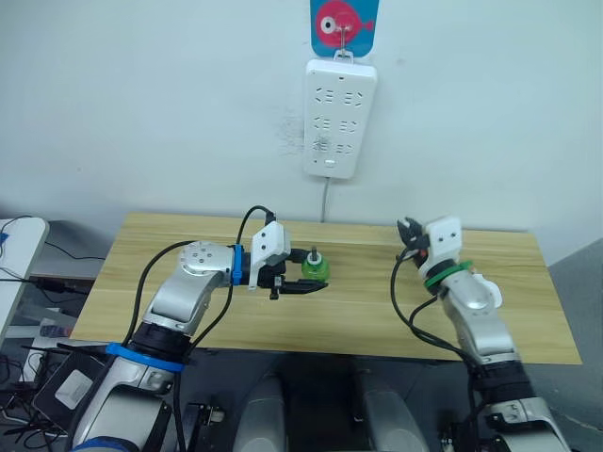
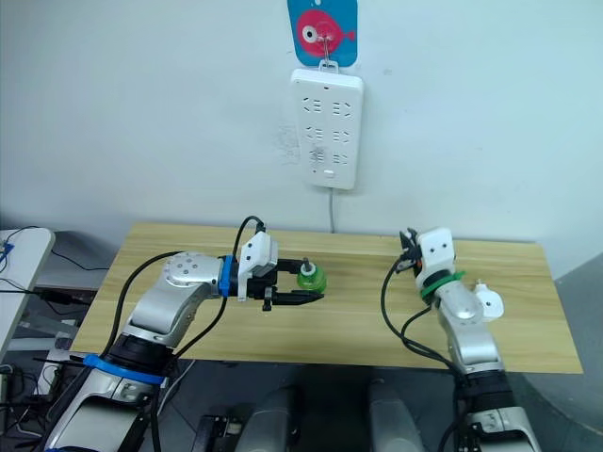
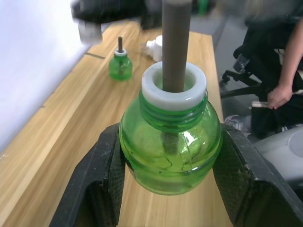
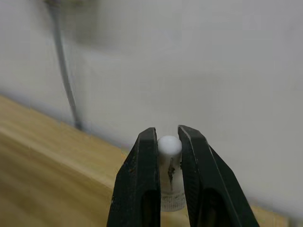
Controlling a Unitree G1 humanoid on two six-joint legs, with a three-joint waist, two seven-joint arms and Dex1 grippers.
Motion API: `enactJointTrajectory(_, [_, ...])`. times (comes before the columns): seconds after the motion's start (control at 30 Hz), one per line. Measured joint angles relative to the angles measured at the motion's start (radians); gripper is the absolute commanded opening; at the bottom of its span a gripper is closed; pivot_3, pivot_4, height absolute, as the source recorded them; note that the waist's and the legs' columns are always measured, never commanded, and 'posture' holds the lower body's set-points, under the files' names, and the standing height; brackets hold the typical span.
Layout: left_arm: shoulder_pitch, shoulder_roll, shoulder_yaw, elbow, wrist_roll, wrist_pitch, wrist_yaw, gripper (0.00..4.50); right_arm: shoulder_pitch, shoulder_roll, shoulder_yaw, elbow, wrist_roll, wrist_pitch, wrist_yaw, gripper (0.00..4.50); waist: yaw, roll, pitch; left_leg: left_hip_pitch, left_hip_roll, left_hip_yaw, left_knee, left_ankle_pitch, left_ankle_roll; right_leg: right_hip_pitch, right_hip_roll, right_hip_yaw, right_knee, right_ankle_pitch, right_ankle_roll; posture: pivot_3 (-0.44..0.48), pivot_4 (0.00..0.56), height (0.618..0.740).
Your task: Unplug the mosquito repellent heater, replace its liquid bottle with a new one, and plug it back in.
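Note:
My left gripper (image 1: 300, 276) is shut on a green liquid bottle (image 3: 170, 146) with a white neck and a brown wick, held upright just over the middle of the wooden table (image 1: 188, 311). A second green bottle (image 3: 120, 66) stands farther along the table, near the wall. The white mosquito repellent heater (image 2: 488, 303) lies unplugged on the table beside my right forearm. My right gripper (image 1: 412, 234) is raised near the table's back edge, shut on a small white cap-like piece (image 4: 169, 147).
A white power strip (image 1: 339, 118) hangs on the wall above the table's back edge, under a blue fish hook, its cable running down behind the table. In the left wrist view a person's hand (image 3: 279, 94) and a chair sit beyond the table's right end.

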State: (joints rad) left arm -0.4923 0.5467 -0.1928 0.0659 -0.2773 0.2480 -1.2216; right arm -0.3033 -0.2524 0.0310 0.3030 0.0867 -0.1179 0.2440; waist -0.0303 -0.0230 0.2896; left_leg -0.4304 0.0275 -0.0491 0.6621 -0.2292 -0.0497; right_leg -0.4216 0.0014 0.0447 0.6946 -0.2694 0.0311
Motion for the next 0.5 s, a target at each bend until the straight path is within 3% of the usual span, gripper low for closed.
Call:
enactJointTrajectory(0.17, [0.028, 0.048, 0.029, -0.079, -0.029, 0.081, 0.011, 2.25, -0.042, 0.036, -0.014, 0.219, -0.029, -0.164, -0.028, 0.27, 0.004, 0.003, 0.006, 0.000, 0.001, -0.001, 0.000, 0.000, 0.000, 0.000, 0.000, 0.000, 0.002, -0.001, -0.001, 0.128, 0.339, 0.740])
enactJointTrajectory(0.5, [0.038, 0.092, 0.034, -0.140, -0.057, 0.145, 0.011, 2.25, -0.114, 0.068, -0.047, 0.432, -0.029, -0.298, -0.028, 0.27, 0.010, 0.004, 0.007, 0.001, 0.000, -0.001, 0.000, 0.000, 0.000, 0.000, -0.001, 0.000, 0.001, -0.001, -0.001, 0.146, 0.330, 0.740])
